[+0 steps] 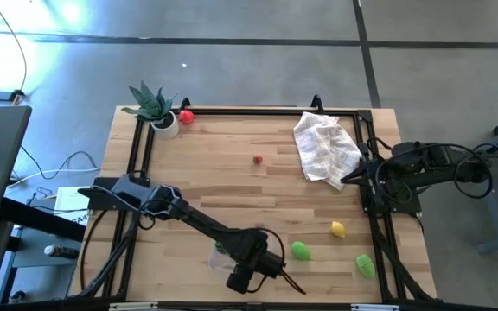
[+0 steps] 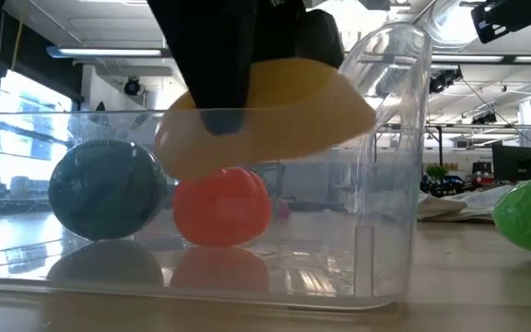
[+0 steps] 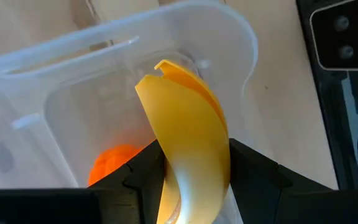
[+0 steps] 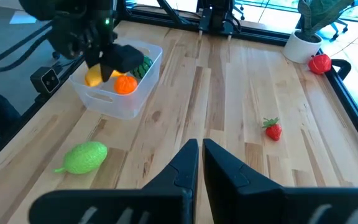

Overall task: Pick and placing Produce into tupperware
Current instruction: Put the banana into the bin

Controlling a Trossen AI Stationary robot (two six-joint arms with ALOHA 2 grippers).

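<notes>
The clear tupperware (image 1: 217, 252) stands near the table's front edge. It holds an orange fruit (image 2: 221, 207) and a dark green one (image 2: 107, 189), both resting on its floor. My left gripper (image 3: 194, 165) points down into it, shut on a yellow banana (image 3: 185, 118). A lemon (image 1: 338, 229), two green pieces (image 1: 301, 250) (image 1: 366, 264), a strawberry (image 1: 258, 159) and a red fruit (image 1: 186, 117) lie on the table. My right gripper (image 4: 201, 155) is shut and empty, held above the table's right edge. My left gripper pinches the banana between its two fingers (image 3: 253, 174), which lie across its curved body (image 3: 194, 155). The fingers come from above, pointing down. The banana hangs inside the tupperware's walls, just over the orange fruit (image 3: 114, 165); whether the two touch, I cannot tell.
A white checked cloth (image 1: 327, 147) lies crumpled at the far right, beside my right arm. A spiky green plant in a white pot (image 1: 154, 108) stands at the far left corner. A black frame (image 1: 249, 111) runs round the table. Bare wood lies mid-table.
</notes>
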